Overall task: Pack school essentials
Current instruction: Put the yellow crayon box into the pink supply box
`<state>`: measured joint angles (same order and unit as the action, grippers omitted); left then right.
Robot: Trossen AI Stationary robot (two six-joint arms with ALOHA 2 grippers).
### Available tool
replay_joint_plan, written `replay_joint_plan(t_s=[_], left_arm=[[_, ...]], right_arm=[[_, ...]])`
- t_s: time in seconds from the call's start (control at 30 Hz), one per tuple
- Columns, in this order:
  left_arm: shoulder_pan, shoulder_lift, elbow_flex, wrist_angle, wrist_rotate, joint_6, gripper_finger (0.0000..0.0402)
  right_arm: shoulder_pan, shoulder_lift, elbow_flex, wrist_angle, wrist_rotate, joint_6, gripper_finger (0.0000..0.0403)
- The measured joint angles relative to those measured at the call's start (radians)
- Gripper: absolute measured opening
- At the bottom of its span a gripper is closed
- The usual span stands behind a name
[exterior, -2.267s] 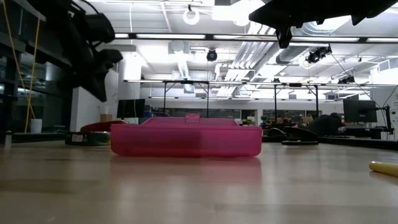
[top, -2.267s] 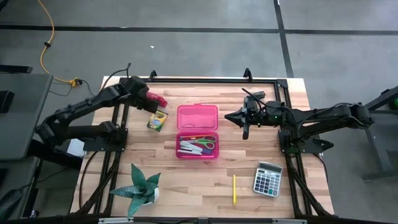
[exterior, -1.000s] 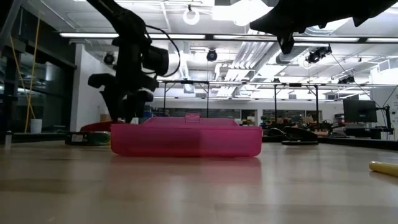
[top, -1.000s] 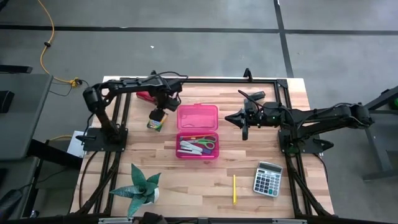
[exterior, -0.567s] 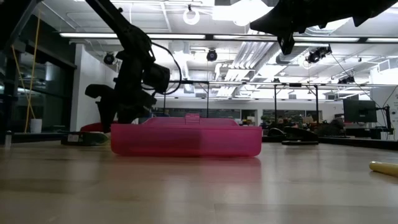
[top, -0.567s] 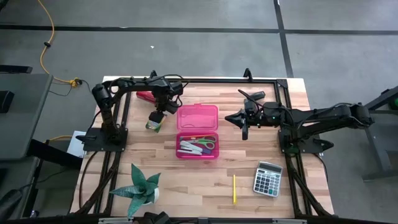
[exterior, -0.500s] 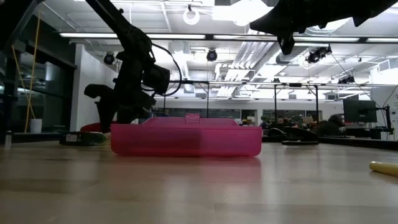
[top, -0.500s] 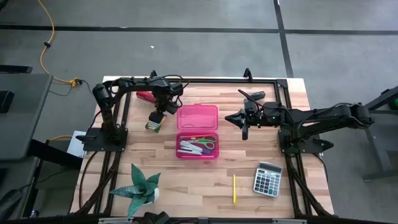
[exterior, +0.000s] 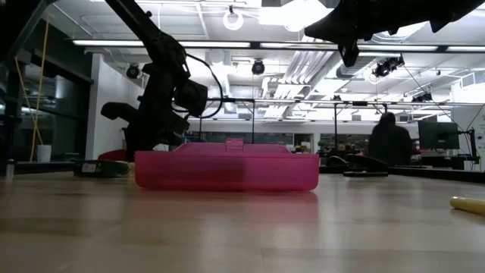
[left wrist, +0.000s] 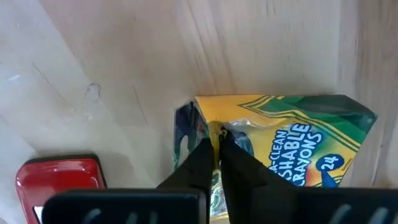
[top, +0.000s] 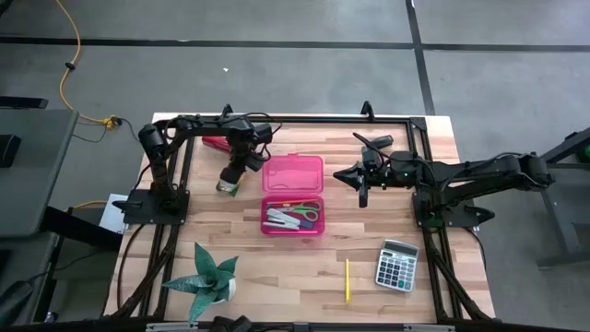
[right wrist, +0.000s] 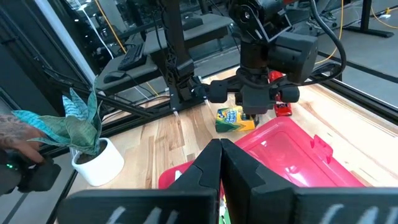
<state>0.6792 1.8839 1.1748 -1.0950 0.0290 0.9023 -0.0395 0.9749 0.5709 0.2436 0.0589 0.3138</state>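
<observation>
The yellow-green crayon box (top: 228, 184) lies flat on the table, just left of the open pink case (top: 292, 194). My left gripper (top: 232, 173) stands over it, pointing down, shut on the box's cardboard (left wrist: 292, 140). The case holds scissors and other small stationery. A yellow pencil (top: 348, 279) lies near the table's front edge. My right gripper (top: 362, 195) hangs shut in the air to the right of the case, holding nothing. My left gripper pinches a thin, crumpled bit of cardboard (left wrist: 217, 126) between its two fingertips, at one end of the crayon box's printed face. The fingers come from above, pointing steeply down. The box lies on the table (left wrist: 261, 50).
A red stapler-like thing (top: 214, 143) lies behind the crayon box. A potted spiky plant (top: 207, 281) stands at the front left and a calculator (top: 396, 265) at the front right. In the right wrist view a person's hand (right wrist: 18, 146) shows beside the plant. A person (exterior: 390, 140) stands in the room behind.
My left gripper has sunk a little onto the crayon box and tipped more steeply downward. The box has stayed on the table. A person has come into the background of the low view.
</observation>
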Motion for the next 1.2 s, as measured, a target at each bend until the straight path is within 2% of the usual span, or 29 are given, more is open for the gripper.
replay_joint_plan(t_s=[0.17,0.33,0.63,0.83,0.93,1.07,1.2], left_arm=[[-0.007,-0.038,-0.002,-0.009,-0.017,-0.063,0.0003],[-0.005,-0.157,-0.002,-0.009,-0.003,-0.131,0.0001],[-0.006,-0.48,-0.002,0.041,0.004,-0.302,0.0],[-0.026,-0.71,-0.002,0.137,0.004,-0.535,0.0],[-0.074,-0.823,-0.013,0.237,0.004,-0.682,0.0],[-0.186,-0.956,-0.093,0.387,-0.002,-0.867,0.0],[-0.351,-1.034,-0.201,0.478,-0.081,-1.012,0.0]], right_arm=[[0.0,0.0,0.0,0.0,0.0,0.0,0.0],[0.0,0.0,0.0,0.0,-0.001,-0.007,0.0],[0.0,0.0,0.0,0.0,-0.003,-0.002,0.0],[0.0,0.0,0.0,0.0,-0.003,0.0,0.0],[0.0,0.0,0.0,0.008,-0.003,0.0,0.0],[0.0,0.0,0.0,0.017,-0.003,0.002,0.0],[0.0,0.0,0.0,0.017,-0.003,0.003,0.0]])
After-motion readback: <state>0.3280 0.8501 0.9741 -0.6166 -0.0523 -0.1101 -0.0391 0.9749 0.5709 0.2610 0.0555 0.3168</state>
